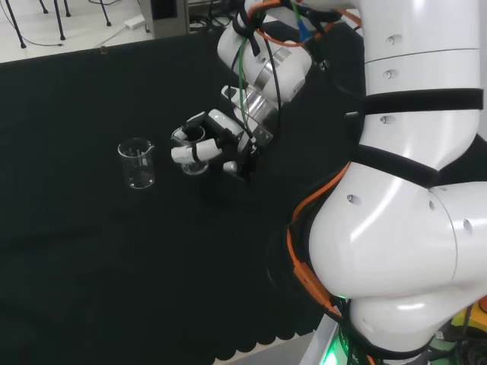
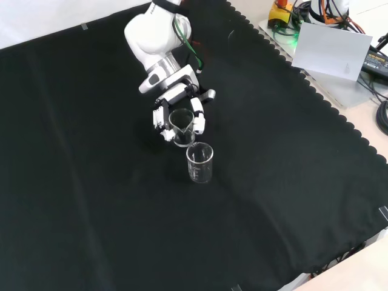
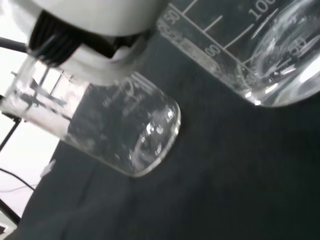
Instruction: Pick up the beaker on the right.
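A: Going left to right in the head view, what stands on the counter (image 1: 91, 251)?

B: First the free beaker (image 1: 137, 163), upright on the black cloth, empty as far as I can tell. Next, to its right, the held beaker (image 1: 192, 152), with the hand (image 1: 209, 141) on it. Then come the arm's white links.

A: So the one on the right is the target. What are the fingers doing?

B: The fingers (image 1: 185, 154) are curled round the held beaker; in the front view the hand (image 2: 180, 103) has white fingers (image 2: 198, 121) on both sides of the held beaker (image 2: 181, 126), whose mouth faces up.

A: Is it off the cloth?

B: I cannot tell. It sits low, at or just above the cloth. I judge the grasp is made and the lift is at most barely begun.

A: How close are the 2 beakers?

B: In the front view the free beaker (image 2: 199, 162) stands just below the held one, very near, possibly touching. The wrist view shows the held beaker (image 3: 260, 50) large and close, and the free beaker (image 3: 115, 135) just beside it.

A: What could go wrong?

B: I see 2 risks. Smooth clear glass could slide through the curled fingers if the lift tilts it. Also, any sideways drift toward the neighbour could knock or tip the free beaker, because the gap is so small. A straight upward lift looks safest.
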